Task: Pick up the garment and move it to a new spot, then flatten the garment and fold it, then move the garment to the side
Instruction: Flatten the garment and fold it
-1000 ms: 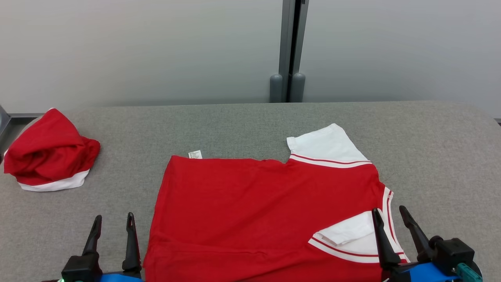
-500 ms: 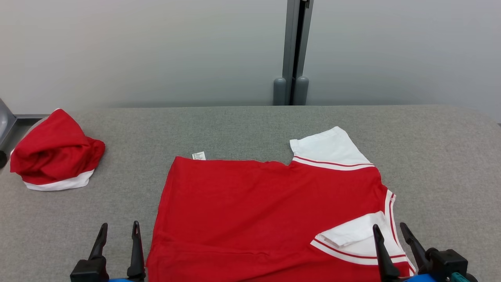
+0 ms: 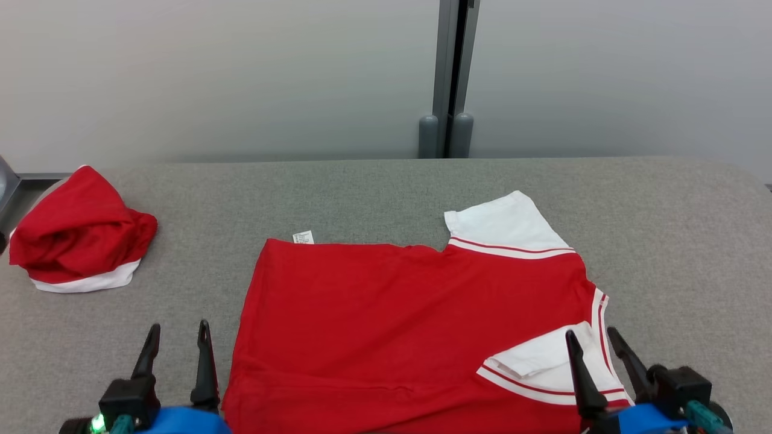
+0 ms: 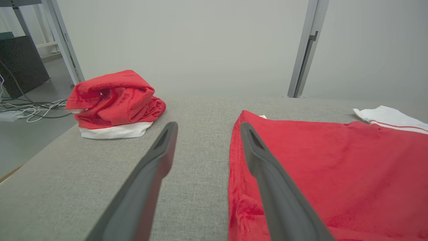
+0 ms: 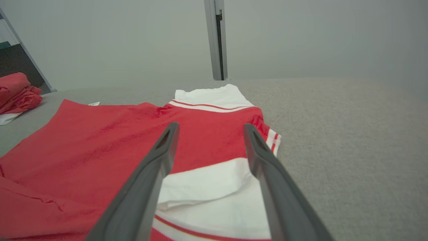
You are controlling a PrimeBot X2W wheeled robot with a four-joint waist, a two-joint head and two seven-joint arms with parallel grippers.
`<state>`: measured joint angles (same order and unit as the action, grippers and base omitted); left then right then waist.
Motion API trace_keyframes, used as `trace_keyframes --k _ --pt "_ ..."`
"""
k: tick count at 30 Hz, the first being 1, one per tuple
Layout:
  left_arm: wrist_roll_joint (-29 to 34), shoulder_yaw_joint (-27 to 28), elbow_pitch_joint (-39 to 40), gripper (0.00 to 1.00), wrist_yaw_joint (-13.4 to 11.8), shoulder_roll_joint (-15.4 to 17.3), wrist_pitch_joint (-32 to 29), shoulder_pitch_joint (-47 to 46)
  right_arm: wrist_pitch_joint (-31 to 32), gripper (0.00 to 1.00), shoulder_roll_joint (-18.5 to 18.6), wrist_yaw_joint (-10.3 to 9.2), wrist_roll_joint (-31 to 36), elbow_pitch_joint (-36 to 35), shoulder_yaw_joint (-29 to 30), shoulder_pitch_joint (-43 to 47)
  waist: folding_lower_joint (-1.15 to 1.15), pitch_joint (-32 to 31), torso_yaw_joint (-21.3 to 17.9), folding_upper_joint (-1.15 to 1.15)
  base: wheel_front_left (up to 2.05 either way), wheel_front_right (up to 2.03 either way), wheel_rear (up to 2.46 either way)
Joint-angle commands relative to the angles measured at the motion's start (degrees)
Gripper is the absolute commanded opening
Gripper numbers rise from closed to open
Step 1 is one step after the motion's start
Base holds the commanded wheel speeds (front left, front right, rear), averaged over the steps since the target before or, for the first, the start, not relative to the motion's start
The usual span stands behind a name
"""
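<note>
Holding left gripper (image 3: 179, 327) and right gripper (image 3: 589, 333) wide open, empty, at 7 and 5 o'clock of flat red-and-white cotton T-shirt (image 3: 392, 313), probably staging fold grab

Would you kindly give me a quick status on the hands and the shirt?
Left hand open, beside shirt. Right hand open, over near sleeve. Shirt flat on table, unheld. Red bundle far left, clear.

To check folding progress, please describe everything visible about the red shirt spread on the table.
The red shirt lies spread nearly flat on the grey table, apparently soft knit, mildly wrinkled near its front edge. Its white sleeves carry red stripes: the far sleeve lies flat, the near sleeve is folded onto the body. A small white label sticks out at the far left corner. Nothing grips it.
</note>
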<state>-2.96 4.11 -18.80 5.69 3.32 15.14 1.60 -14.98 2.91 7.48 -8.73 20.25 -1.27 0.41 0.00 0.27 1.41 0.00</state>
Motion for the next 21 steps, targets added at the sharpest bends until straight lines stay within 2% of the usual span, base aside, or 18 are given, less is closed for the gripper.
trace_keyframes --k 1,5,10,12,15,16,21 --pt "-0.5 -0.2 -0.4 1.0 0.5 0.7 0.0 -3.8 -0.3 1.0 0.1 0.04 0.5 -0.4 0.0 -3.4 0.0 0.7 0.0 0.0 0.0 0.0 0.0" --pt "-0.9 -1.5 -2.3 1.0 1.4 3.1 0.0 -12.4 -0.3 1.0 2.0 0.04 1.2 -0.5 -1.1 -11.2 0.0 3.6 -0.3 0.0 0.0 0.0 0.0" --pt "-2.6 -4.7 -9.4 1.0 1.9 6.5 -0.3 -26.1 1.3 1.0 5.1 0.03 0.9 5.1 -4.2 -24.7 0.0 8.2 -1.2 0.0 0.0 0.0 0.0" --pt "-5.2 -7.1 -12.7 1.0 1.9 7.0 -1.3 -31.7 2.7 1.0 6.4 0.04 0.5 7.8 -5.8 -30.2 0.0 10.1 -1.4 0.0 0.0 0.0 0.0" --pt "-10.3 -11.6 -18.0 1.0 1.8 9.9 -5.0 -39.1 4.8 1.0 8.2 0.03 -0.1 12.2 -8.5 -37.5 0.0 12.9 -2.0 0.0 0.0 0.0 0.0" --pt "-10.3 -11.6 -18.0 1.0 1.8 9.9 -5.0 -39.1 4.8 1.0 8.2 0.03 -0.1 12.2 -8.5 -37.5 0.0 12.9 -2.0 0.0 0.0 0.0 0.0" --pt "-18.8 -20.3 -24.3 1.0 1.8 13.0 -12.6 -46.6 7.1 1.0 9.9 0.03 -2.3 18.8 -12.6 -47.1 0.0 17.2 -2.6 0.0 0.0 0.0 0.0"
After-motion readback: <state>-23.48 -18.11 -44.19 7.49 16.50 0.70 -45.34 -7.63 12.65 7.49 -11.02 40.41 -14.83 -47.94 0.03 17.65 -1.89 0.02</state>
